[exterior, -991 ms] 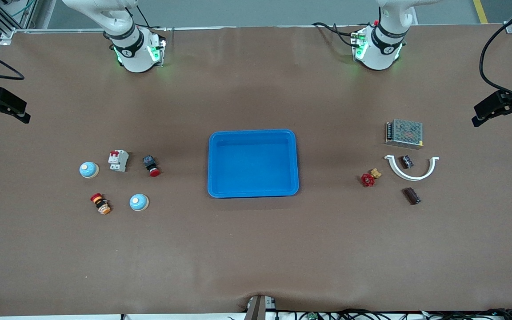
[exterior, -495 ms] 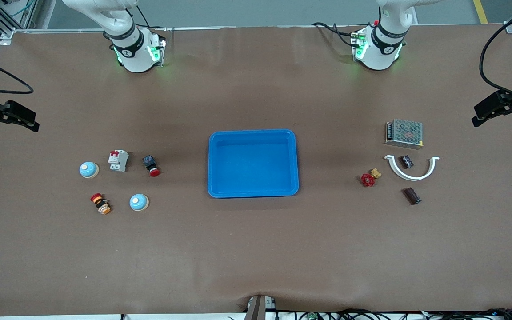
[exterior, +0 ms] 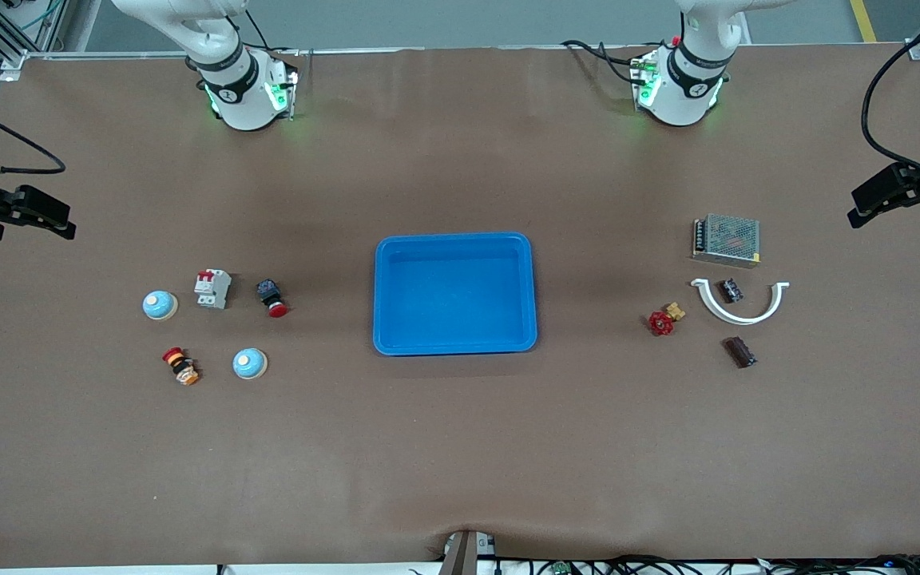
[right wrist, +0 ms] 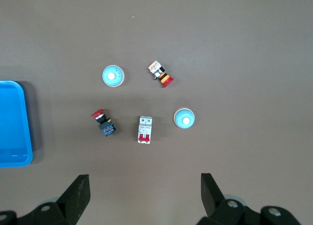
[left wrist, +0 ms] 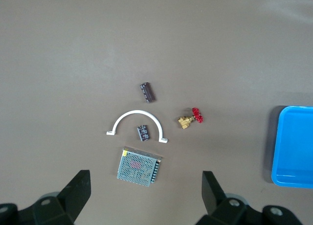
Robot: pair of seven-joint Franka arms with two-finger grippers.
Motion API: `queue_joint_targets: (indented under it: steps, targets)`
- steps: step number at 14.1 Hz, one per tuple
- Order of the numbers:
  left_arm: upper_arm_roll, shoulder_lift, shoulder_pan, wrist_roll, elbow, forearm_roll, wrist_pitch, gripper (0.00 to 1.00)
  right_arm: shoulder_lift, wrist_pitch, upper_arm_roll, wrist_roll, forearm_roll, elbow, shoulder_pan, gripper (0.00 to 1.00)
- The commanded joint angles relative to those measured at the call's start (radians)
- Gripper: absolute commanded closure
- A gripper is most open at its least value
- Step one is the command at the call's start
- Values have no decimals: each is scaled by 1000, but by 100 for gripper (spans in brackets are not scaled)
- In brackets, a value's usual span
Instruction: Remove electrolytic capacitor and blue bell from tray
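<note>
Judging from the empty tray [exterior: 455, 293], nothing's been put in it yet: keep left gripper [left wrist: 146, 198] and right gripper [right wrist: 145, 198] released, clear of the parts either side of it.

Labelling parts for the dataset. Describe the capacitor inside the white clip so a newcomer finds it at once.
Start at the blue tray mid-table and go toward the left arm's end, to the metal mesh power supply. Just nearer the front camera lies a white half-ring clip; the small dark capacitor sits inside its arc. A second capacitor lies outside the clip, nearer the camera.
</note>
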Motion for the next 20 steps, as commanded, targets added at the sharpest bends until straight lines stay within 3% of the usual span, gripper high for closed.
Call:
queue_joint_targets:
  steps: [1,20]
  targets:
    - [-2,7,5,8,18,-8,-3,0,10,-12,4,9,6,20,-3,0]
    - [-1,15,6,9,18,-22,-3,0,5,17,4,6,29,-12,-20,0]
